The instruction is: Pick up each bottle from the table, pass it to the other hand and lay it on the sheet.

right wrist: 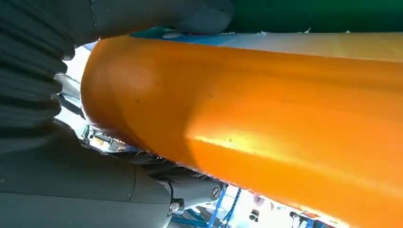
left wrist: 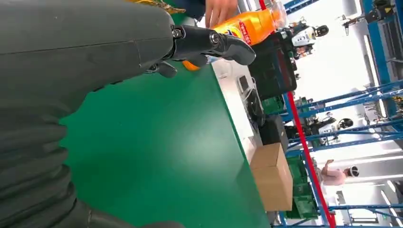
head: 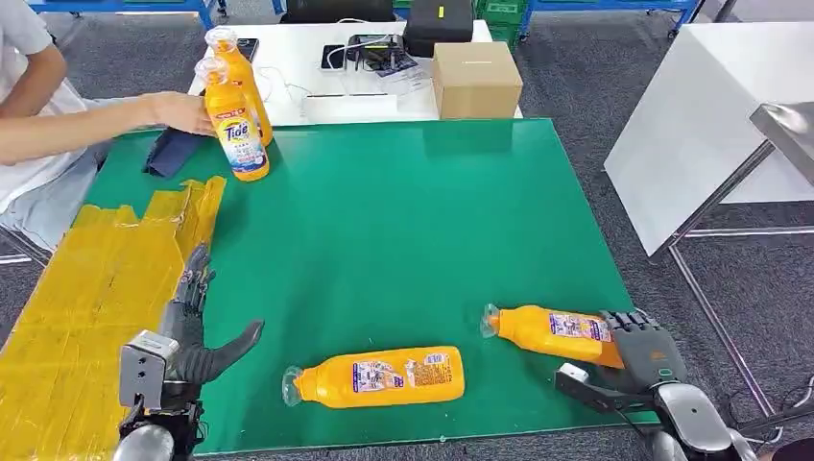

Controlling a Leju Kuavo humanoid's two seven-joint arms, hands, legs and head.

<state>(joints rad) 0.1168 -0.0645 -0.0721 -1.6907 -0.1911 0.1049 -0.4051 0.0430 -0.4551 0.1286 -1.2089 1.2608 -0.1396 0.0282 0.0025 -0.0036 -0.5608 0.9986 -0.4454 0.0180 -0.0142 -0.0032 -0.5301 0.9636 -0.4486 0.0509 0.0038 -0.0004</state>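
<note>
With the right hand fingers wrapped round the base of the lying orange plastic detergent bottle on the green surface, left hand spread empty, it looks full: heavy, rigid, slick; grip mid-body.
</note>
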